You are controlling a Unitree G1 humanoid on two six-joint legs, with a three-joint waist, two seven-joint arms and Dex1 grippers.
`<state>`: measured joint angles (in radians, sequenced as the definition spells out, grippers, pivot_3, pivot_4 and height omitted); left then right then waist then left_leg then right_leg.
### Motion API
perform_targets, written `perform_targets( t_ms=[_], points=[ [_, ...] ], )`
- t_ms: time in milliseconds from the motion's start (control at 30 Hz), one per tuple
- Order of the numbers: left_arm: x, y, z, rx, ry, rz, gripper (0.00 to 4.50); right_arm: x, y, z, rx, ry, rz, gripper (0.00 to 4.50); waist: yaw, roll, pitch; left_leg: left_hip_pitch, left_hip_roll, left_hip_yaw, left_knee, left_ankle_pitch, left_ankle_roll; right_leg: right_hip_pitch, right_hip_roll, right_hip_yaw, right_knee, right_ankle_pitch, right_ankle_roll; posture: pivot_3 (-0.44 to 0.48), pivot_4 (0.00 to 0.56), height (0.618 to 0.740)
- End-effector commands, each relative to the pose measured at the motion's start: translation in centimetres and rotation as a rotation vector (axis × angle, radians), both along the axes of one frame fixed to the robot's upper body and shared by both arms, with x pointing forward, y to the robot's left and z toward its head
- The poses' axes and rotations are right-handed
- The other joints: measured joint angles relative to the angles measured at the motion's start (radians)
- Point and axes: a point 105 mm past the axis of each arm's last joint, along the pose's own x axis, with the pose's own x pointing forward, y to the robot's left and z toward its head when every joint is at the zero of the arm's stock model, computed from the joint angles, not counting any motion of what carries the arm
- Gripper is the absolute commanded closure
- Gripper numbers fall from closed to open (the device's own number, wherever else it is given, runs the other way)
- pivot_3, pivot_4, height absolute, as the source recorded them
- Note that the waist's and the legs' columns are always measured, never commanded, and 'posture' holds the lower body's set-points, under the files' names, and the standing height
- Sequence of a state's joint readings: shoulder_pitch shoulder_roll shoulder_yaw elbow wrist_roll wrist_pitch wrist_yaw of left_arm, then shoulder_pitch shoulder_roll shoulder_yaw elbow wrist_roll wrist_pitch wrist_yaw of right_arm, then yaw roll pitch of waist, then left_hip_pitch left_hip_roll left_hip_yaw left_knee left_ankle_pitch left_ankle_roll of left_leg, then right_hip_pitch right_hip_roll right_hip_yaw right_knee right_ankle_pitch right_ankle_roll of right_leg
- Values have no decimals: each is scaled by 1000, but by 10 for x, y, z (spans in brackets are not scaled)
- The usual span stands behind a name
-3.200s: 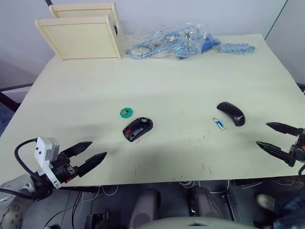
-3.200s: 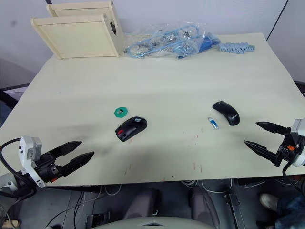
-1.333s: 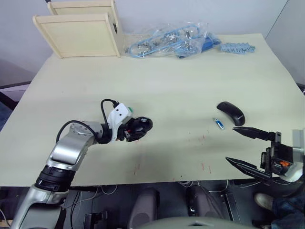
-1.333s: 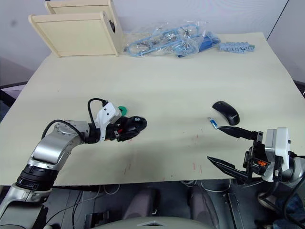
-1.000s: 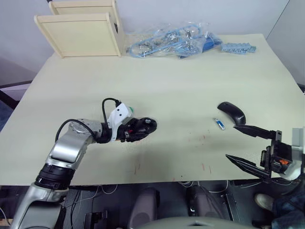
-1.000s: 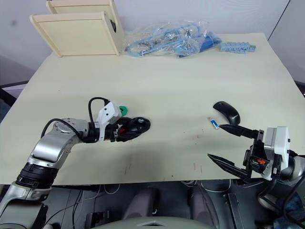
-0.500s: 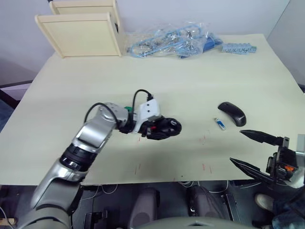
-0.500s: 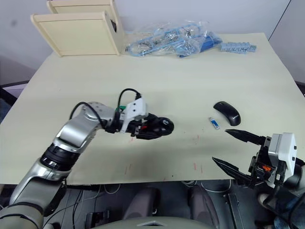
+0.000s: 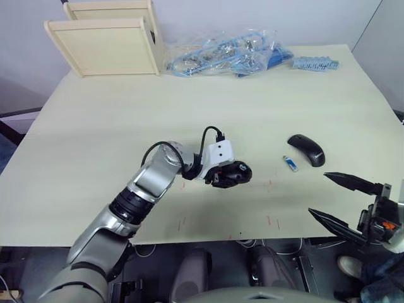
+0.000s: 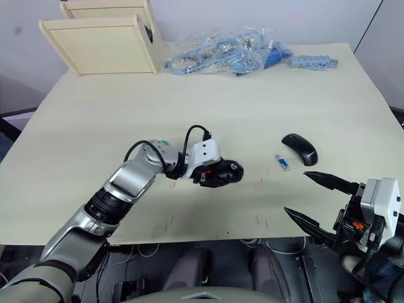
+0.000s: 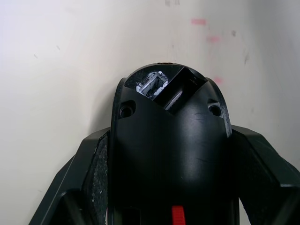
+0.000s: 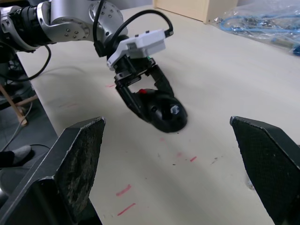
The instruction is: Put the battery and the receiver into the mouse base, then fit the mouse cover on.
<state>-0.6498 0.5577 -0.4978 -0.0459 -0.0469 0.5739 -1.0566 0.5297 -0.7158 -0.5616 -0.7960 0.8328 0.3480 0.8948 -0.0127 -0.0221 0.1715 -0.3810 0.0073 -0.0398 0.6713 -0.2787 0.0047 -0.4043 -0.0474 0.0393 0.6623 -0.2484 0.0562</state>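
My left gripper (image 9: 226, 177) is shut on the mouse base (image 9: 238, 172), a black oval body with red parts, near the table's middle. Its hollow compartment (image 11: 168, 86) faces the wrist camera, and both black fingers (image 11: 89, 173) press its sides. To the right lie the small blue battery (image 9: 290, 164) and, just beyond it, the glossy black mouse cover (image 9: 306, 150). My right gripper (image 9: 317, 193) hangs open at the front right edge, a short way in front of the battery, holding nothing. The receiver is hidden.
A pale wooden box (image 9: 104, 44) stands at the back left. A clear bag of blue parts (image 9: 227, 53) and a blue-grey strip (image 9: 314, 63) lie along the back edge. Small red marks (image 9: 271, 221) dot the tabletop near the front.
My left gripper has carried the mouse base further right, from the left-middle toward the battery and cover. The right gripper has moved left and up, still open.
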Motion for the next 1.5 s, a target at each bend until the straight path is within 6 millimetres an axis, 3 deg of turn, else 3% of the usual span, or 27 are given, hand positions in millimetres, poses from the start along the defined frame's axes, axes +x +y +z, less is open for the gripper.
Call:
perform_targets(
  t_ms=[33, 167, 300, 467, 800, 933, 967, 1400, 1500],
  points=[
    [-3, 6, -14, 46, -6, -19, 1564, 7, 2, 0, -26, -12, -58, 0, 0, 0, 0, 0, 0, 0, 0, 0, 0, 0, 0, 0, 0, 0, 0, 0, 150, 740],
    [-1, 6, -16, 40, -3, -14, 1564, 18, -1, -7, -71, 3, -136, 0, 0, 1, -2, 1, 0, 0, 0, 0, 0, 0, 0, 1, 0, 0, 0, 0, 150, 740],
    [1, 5, -16, 34, -8, -10, 1564, 49, -12, -40, -261, 117, -357, 0, 0, 3, -4, 1, 0, 2, 0, 0, 0, 0, 0, 1, 0, 0, 0, 0, 150, 740],
    [1, 4, -16, 27, -7, -3, 1564, 69, -3, -55, -109, 237, -403, 0, 2, 2, -6, 0, 0, 1, 0, 0, 0, 0, 0, 1, 0, 0, 0, 0, 150, 740],
    [0, 0, -16, 14, -5, 3, 1564, 100, 0, -80, -52, 265, -555, 0, 2, 6, -9, 1, -1, 1, 0, 0, 0, 0, -1, 0, 0, 0, 0, 0, 150, 740],
    [-1, -1, -17, 12, -1, 1, 1564, 109, 5, -81, -32, 249, -568, 964, 1, 7, -9, 0, -1, 1, 0, 0, 0, 0, -1, 0, 0, 0, 0, 0, 150, 740],
    [-1, -1, -17, 12, -1, 2, 1564, 110, 5, -82, -39, 246, -576, 1522, 2, 7, -9, 0, -1, 0, 0, 0, 0, 0, -1, 0, 0, 0, 0, 0, 150, 740],
    [-4, -3, -18, 9, 1, 0, 1564, 122, 9, -91, -37, 230, -628, 1522, 2, 8, -10, 0, -1, 0, 0, 0, 0, 0, -1, 0, 0, 0, 0, 0, 150, 740],
    [-4, -4, -18, 9, -3, -4, 1564, 121, 7, -91, -29, 228, -634, 2434, 2, 8, -10, 0, -1, 0, 0, 0, 0, 0, -1, 0, 0, 0, 0, 0, 150, 740]
  ],
)
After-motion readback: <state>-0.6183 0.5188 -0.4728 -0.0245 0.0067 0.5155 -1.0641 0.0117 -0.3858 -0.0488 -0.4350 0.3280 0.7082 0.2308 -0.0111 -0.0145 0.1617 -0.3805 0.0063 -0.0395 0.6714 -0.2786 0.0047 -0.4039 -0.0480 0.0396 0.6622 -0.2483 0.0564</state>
